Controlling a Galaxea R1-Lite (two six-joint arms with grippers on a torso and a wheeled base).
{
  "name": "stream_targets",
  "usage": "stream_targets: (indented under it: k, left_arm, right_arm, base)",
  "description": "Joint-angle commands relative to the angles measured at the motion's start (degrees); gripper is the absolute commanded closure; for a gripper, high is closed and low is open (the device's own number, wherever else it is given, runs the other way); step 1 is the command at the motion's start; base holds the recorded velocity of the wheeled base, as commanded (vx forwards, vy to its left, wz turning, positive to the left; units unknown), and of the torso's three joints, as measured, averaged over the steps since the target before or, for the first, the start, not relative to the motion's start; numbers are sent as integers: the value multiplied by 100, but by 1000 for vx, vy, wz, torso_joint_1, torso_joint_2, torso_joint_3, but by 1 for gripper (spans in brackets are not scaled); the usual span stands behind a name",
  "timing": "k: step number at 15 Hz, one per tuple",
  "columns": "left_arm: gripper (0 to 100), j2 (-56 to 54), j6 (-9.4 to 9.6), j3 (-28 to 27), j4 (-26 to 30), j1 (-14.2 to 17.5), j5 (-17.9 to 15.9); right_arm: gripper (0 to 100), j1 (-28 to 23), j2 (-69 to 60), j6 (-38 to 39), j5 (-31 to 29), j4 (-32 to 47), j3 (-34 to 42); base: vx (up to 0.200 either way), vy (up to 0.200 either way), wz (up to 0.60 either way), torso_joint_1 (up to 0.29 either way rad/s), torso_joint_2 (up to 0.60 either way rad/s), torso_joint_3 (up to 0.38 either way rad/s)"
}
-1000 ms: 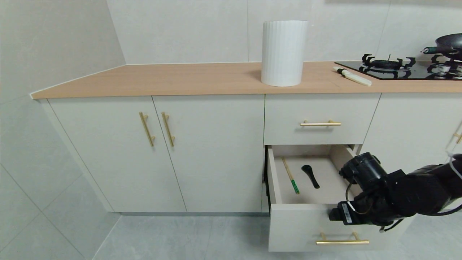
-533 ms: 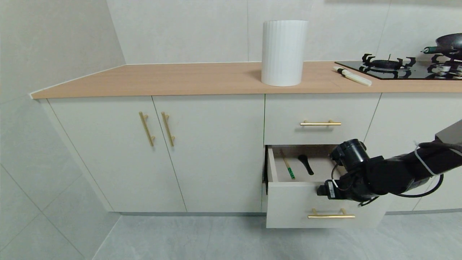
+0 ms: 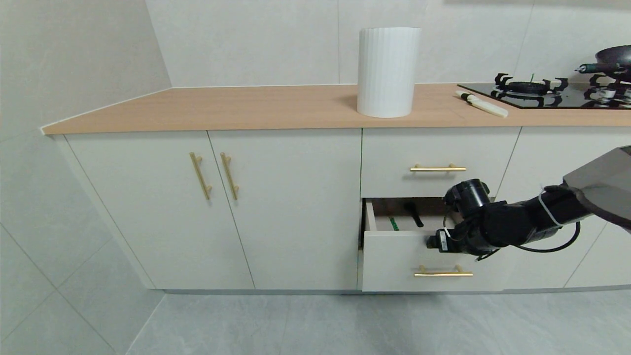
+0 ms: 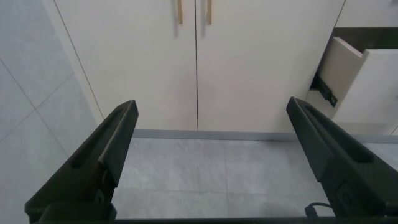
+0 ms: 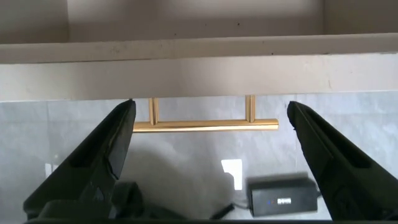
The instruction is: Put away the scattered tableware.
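Observation:
The lower drawer [image 3: 394,261] stands about half open. Inside it I glimpse the green-tipped chopsticks [image 3: 393,224] and a black spoon [image 3: 413,215]. My right gripper [image 3: 432,241] is against the top of the drawer front, above the gold handle [image 3: 442,272]. In the right wrist view the right gripper [image 5: 210,107] is open, its fingers spread wide on either side of the handle [image 5: 205,126], with the drawer front's upper edge [image 5: 199,71] close ahead. My left gripper [image 4: 211,107] is open and holds nothing, low before the cabinet doors, with the drawer's side [image 4: 345,65] off to one side.
On the wooden countertop [image 3: 246,108] stand a tall white ribbed container [image 3: 388,71] and a white-handled knife [image 3: 480,104]. A gas hob [image 3: 547,93] with a dark pan [image 3: 613,55] is at the right. The upper drawer [image 3: 438,162] and double doors [image 3: 214,207] are shut.
The lower drawer has slid from wide open to about half open. My right arm has moved in toward the cabinet with it, staying against the drawer front.

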Motion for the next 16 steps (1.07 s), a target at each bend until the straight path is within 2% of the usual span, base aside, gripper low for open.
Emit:
stream_targets:
  k: [1,5,16]
  left_arm:
    - [0,0,-2,0,-1,7,4]
    - [0,0,-2,0,-1,7,4]
    - [0,0,-2,0,-1,-2,4]
  right_arm:
    - [0,-65,299,-3,-4,-15,-357]
    - [0,-153,615,-3,-4,-190,-814]
    - [0,-302,1494,-187,-21,-2256,-999]
  base:
    - [0,0,0,0,0,0]
    - [0,0,0,0,0,0]
    - [0,0,0,0,0,0]
